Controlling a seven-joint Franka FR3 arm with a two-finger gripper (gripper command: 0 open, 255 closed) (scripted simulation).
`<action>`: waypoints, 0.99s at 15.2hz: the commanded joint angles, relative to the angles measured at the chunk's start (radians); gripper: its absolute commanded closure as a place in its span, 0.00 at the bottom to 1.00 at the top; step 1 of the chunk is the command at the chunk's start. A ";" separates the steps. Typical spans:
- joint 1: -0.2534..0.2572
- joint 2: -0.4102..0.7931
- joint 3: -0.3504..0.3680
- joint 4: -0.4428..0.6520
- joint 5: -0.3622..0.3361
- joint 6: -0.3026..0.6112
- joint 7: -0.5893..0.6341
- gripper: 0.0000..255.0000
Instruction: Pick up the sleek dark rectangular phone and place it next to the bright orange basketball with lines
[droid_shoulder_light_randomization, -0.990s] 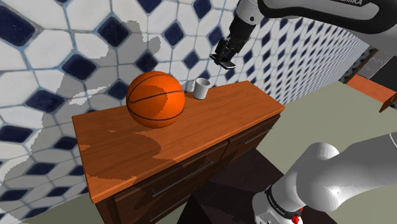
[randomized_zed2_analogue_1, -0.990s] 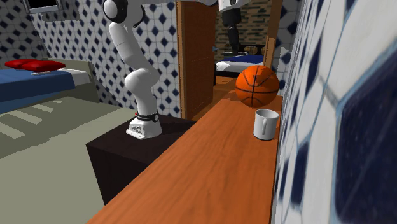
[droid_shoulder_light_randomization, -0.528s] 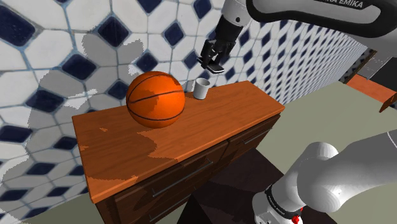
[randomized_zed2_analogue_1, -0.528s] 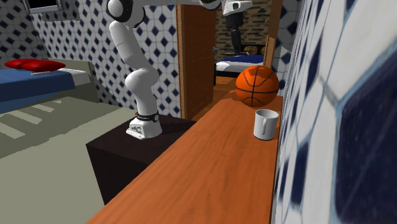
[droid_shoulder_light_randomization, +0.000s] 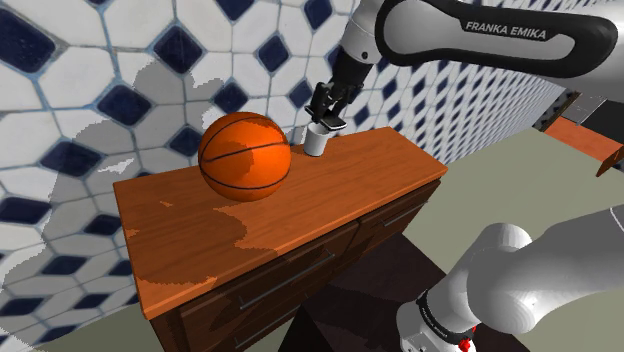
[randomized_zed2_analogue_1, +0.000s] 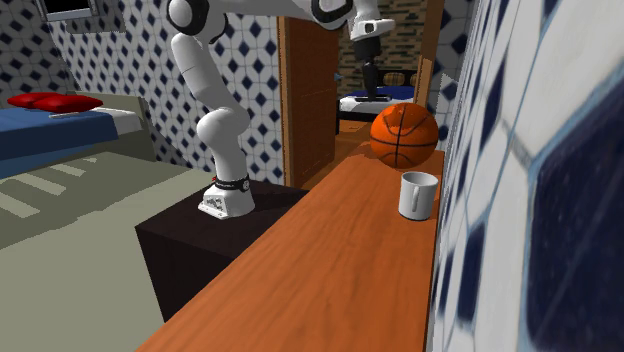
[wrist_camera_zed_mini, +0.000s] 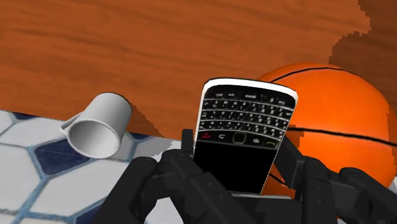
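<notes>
Counter: we see a brown wooden top (droid_shoulder_light_randomization: 335, 190) with drawers under it, set against a white and blue tiled wall (droid_shoulder_light_randomization: 90, 90).
Ball: orange with dark lines (droid_shoulder_light_randomization: 245, 156), sitting on the counter.
Hand: black (droid_shoulder_light_randomization: 326, 120), up in the air off to the side of the cup, its two fingers squeezing the sides of the phone.
Cup: white (droid_shoulder_light_randomization: 317, 143), standing by the wall, near the ball but apart from it.
Phone: black with tiny keys (wrist_camera_zed_mini: 245, 137), held in the hand above the counter.
</notes>
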 joint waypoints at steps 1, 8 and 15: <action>0.000 -0.003 0.001 -0.030 0.000 0.028 0.002 1.00; 0.000 0.000 0.001 -0.122 -0.002 0.122 0.006 1.00; -0.001 0.014 0.001 -0.204 -0.004 0.218 0.010 1.00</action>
